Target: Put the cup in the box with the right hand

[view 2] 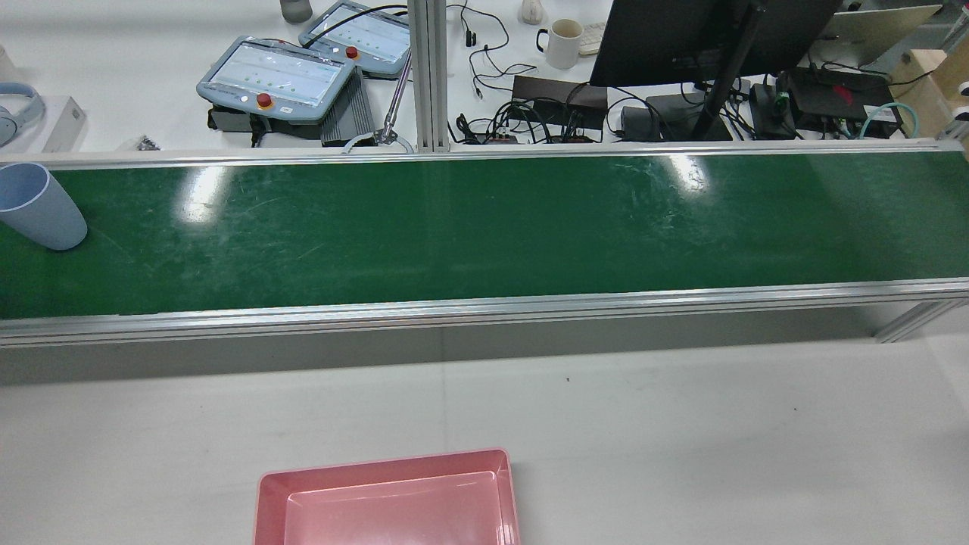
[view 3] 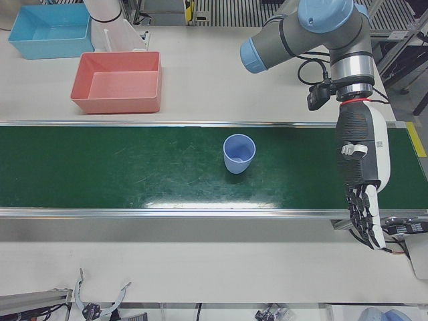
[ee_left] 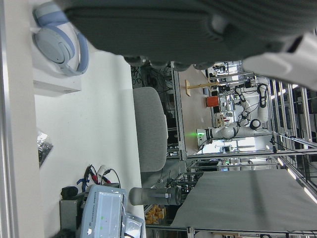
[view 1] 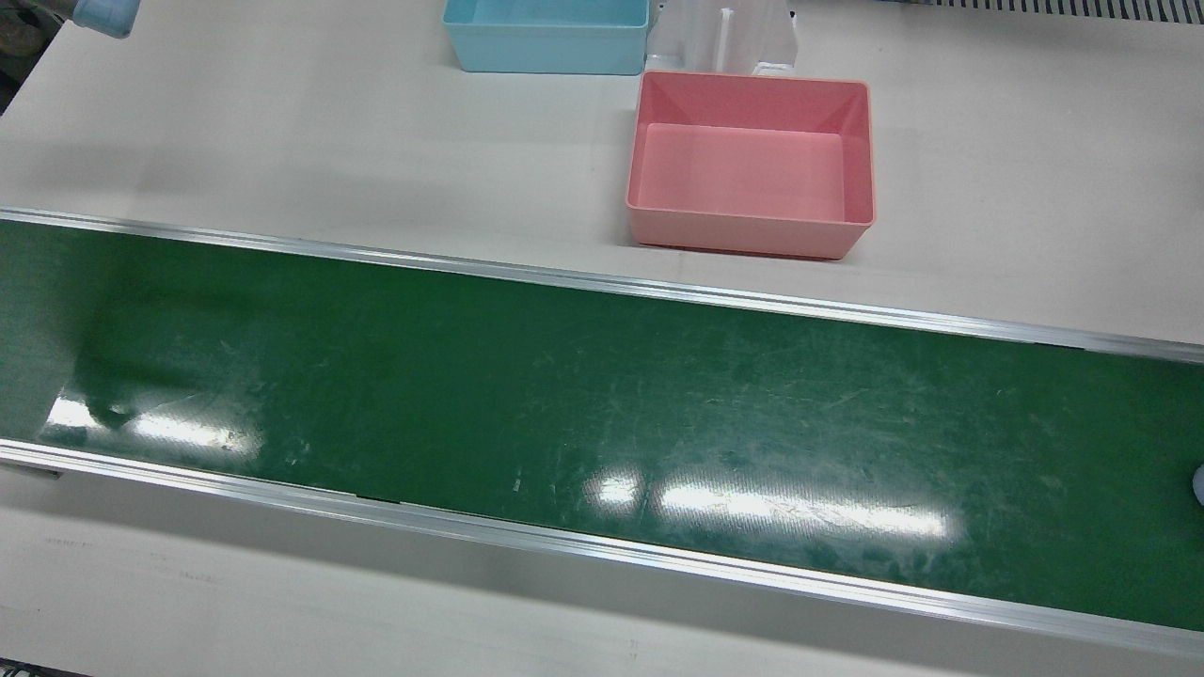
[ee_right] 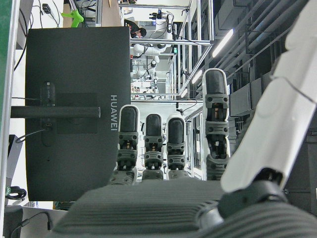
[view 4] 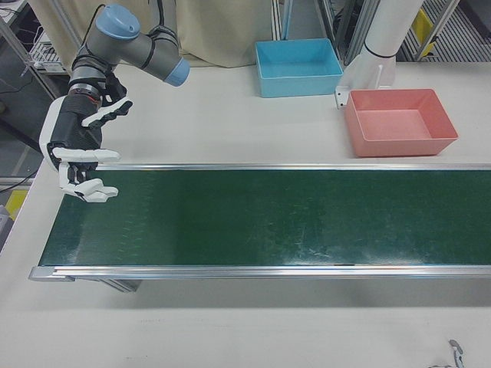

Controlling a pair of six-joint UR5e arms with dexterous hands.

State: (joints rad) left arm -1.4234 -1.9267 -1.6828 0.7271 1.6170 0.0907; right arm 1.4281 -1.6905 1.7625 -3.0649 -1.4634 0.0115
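A light blue cup (view 3: 239, 154) stands upright on the green belt (view 3: 134, 174); in the rear view the cup (view 2: 42, 206) is at the belt's far left end. The empty pink box (view 4: 399, 146) sits on the white table beside the belt, also seen as the box (view 1: 752, 230) in the front view. My right hand (view 4: 80, 157) hovers open over the other end of the belt, fingers spread, far from the cup. My left hand (view 3: 361, 184) hangs open past the cup, fingers pointing down, holding nothing.
A blue box (view 4: 299, 73) stands behind the pink one, next to a white pedestal (view 4: 376, 46). Aluminium rails (view 1: 602, 282) edge the belt. Beyond it in the rear view are teach pendants (view 2: 276, 76), a monitor (view 2: 704, 38) and a mug (view 2: 564, 42).
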